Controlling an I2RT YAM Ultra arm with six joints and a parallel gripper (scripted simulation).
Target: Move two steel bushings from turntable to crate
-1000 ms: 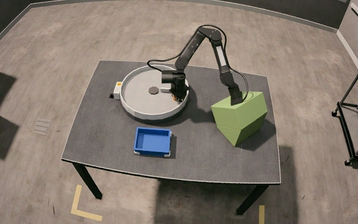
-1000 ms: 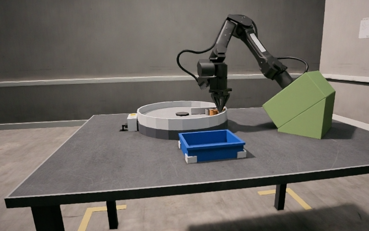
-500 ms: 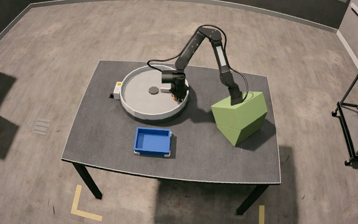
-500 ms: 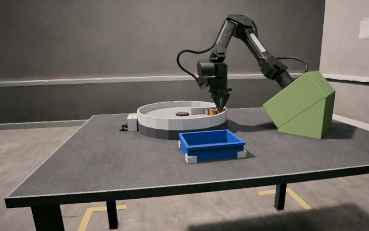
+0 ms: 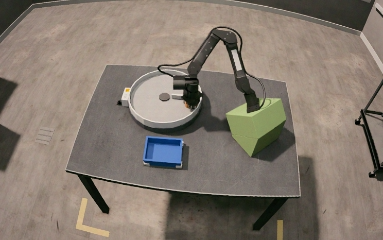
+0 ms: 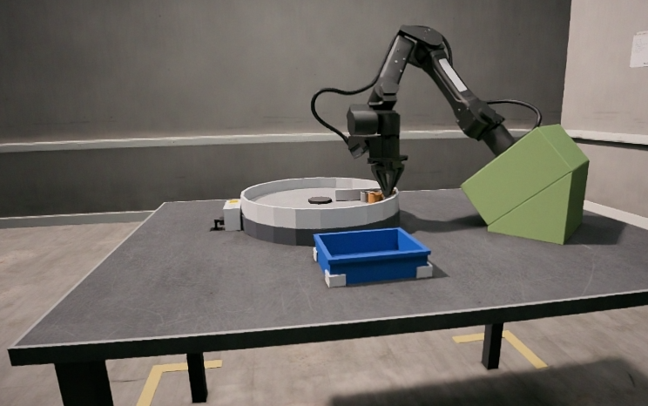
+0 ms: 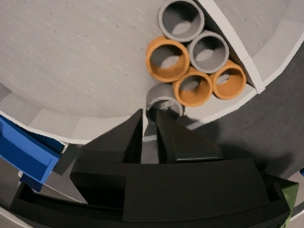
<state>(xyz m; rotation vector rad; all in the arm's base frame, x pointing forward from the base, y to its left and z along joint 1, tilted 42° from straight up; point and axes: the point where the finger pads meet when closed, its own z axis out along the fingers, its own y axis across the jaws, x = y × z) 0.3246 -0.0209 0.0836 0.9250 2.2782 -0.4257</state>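
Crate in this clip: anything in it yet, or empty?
Empty: the top view looks straight into the blue crate and shows only bare blue floor.

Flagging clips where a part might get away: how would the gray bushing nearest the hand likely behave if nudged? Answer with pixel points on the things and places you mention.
The gray bushing (image 7: 162,93) is a plain round tube, so it would probably roll if knocked onto its side. It looks like rigid metal, so it likely won't squash. Its smooth wall may let it slip from a loose pinch.
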